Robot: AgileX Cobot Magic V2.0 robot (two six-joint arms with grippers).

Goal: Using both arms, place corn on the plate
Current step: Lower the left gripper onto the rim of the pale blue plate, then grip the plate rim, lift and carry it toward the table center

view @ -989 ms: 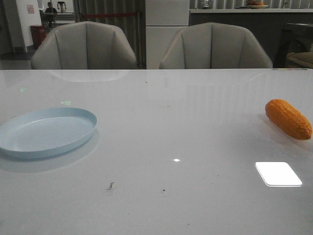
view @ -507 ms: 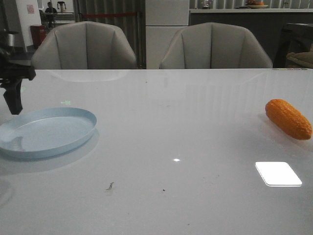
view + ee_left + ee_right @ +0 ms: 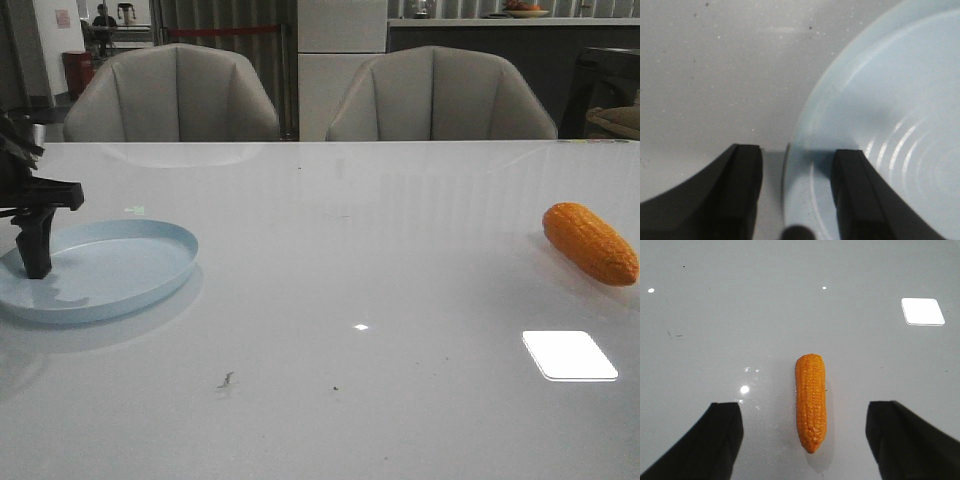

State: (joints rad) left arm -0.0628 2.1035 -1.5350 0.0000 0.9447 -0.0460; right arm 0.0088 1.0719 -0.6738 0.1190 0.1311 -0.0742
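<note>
The left claw (image 3: 795,195) is parted moderately, one black finger outside and one inside the rim of the smooth, round, pale blue plate (image 3: 110,265), gripping nothing. The right claw (image 3: 802,440) is spread wide and empty above the bumpy orange corn (image 3: 811,401), lying on the glossy white bench (image 3: 380,260) far right of the plate.

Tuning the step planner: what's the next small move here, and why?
Probably close the left gripper on the plate's rim. The right gripper's fingers are wide open with the cob lying on the table centred between them, ungrasped. The left gripper already straddles the pale blue round plate's rim.
</note>
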